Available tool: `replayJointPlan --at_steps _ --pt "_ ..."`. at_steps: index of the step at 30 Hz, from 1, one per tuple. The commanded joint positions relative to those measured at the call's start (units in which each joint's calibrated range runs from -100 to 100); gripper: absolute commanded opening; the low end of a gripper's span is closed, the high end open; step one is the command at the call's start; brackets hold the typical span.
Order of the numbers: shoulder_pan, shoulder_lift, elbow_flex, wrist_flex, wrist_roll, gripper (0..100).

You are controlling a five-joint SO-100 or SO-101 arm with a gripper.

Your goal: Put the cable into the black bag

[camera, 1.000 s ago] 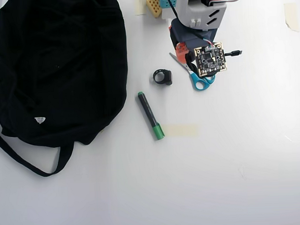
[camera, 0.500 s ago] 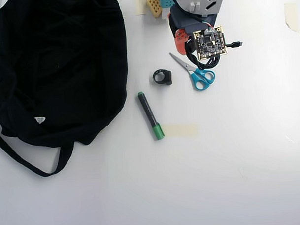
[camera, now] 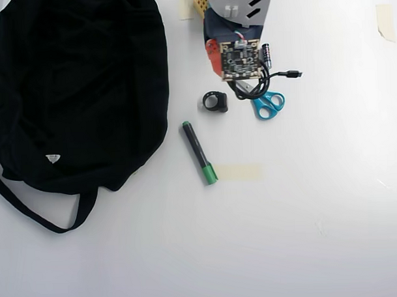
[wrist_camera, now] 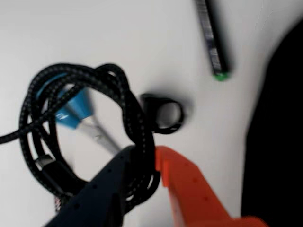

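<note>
The cable [wrist_camera: 85, 123], a black braided coil, hangs pinched between the dark blue and orange jaws of my gripper [wrist_camera: 149, 158]. From overhead, the gripper [camera: 233, 80] sits mostly under its camera board, with the cable [camera: 266, 74] looping out to the right and its plug tail pointing right. The black bag [camera: 72, 88] lies at the left of the table, well apart from the gripper. Its edge [wrist_camera: 279, 142] fills the right side of the wrist view.
A small black ring [camera: 215, 101] lies just below the gripper. Blue-handled scissors [camera: 269, 104] are under the hanging cable. A black-and-green marker [camera: 199, 152] and a tape strip [camera: 238, 172] lie lower, and more tape [camera: 385, 21] is at the top right.
The gripper has moved left with the cable in it, toward the ring and bag. The scissors now show less fully.
</note>
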Motion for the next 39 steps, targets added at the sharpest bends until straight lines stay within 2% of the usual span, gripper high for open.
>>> replayJointPlan --at_steps 1,7,13,19,22,26,28,33,34,37,39 --pt "7.07 -1.20 -0.48 -2.16 -0.30 2" --pt "17.31 -0.87 -0.12 -7.25 -2.34 2" --pt "24.72 -0.78 -0.12 -7.50 -2.13 2" --pt "38.70 1.13 6.26 -14.74 -2.13 2" --pt "46.41 9.17 5.54 -19.48 -2.29 2" --pt "53.59 15.98 5.00 -31.10 -1.87 2" --pt "56.95 21.13 0.60 -31.28 -1.92 2" --pt "58.00 28.10 -4.98 -31.28 -2.24 3" --pt "58.00 28.10 -4.98 -30.67 -2.24 4" --pt "58.08 28.10 -4.71 -30.50 -2.29 22" --pt "58.08 28.10 -4.53 -30.42 -3.34 24"
